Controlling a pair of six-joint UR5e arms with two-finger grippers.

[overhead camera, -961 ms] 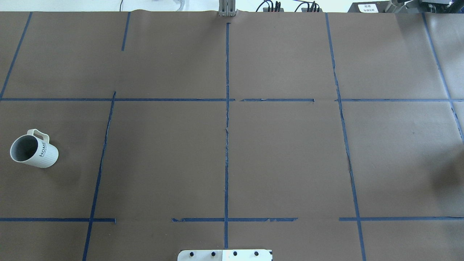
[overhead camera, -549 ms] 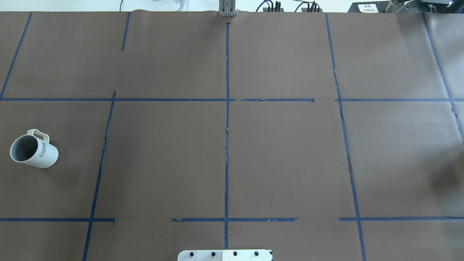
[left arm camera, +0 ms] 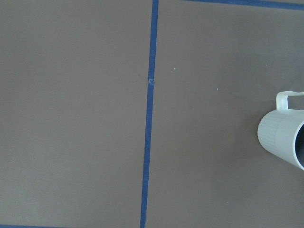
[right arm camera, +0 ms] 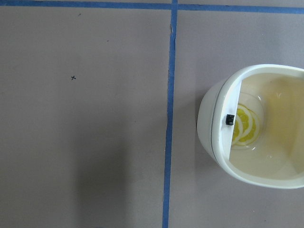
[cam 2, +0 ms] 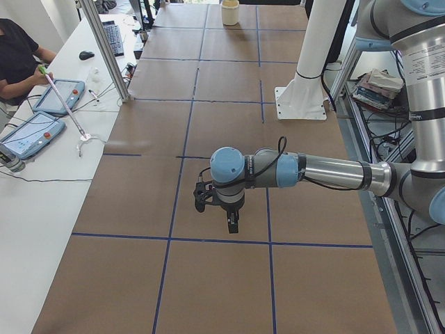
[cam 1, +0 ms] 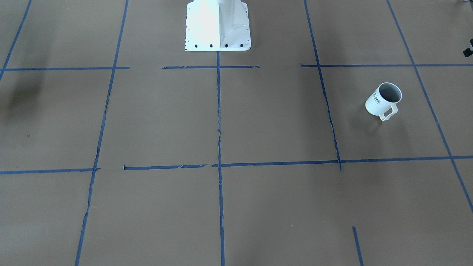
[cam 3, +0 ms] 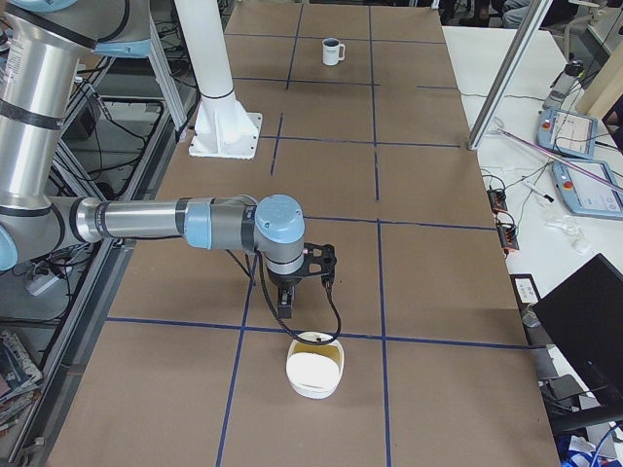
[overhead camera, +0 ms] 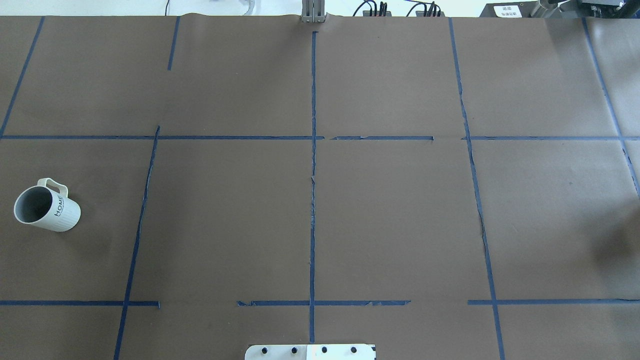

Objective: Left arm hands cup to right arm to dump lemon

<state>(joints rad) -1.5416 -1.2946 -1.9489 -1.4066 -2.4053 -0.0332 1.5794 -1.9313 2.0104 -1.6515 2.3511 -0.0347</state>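
Note:
The cup [overhead camera: 47, 205] is a white ribbed mug with "HOME" lettering. It stands upright on the brown table at the far left, handle toward the back. It also shows in the front-facing view [cam 1: 383, 99], the exterior right view [cam 3: 332, 52] and at the right edge of the left wrist view [left arm camera: 282, 137]. Its inside looks dark grey and I see no lemon in it. My left gripper [cam 2: 231, 224] and right gripper [cam 3: 285, 306] show only in the side views, held above the table. I cannot tell whether they are open or shut.
A white bowl [cam 3: 313, 370] stands just beyond my right gripper, with yellow lemon-slice shapes [right arm camera: 244, 126] on its bottom. The white robot base [cam 1: 218, 26] is at the table's near edge. Blue tape lines cross the table. Operators' tablets lie on a side desk [cam 2: 42, 125].

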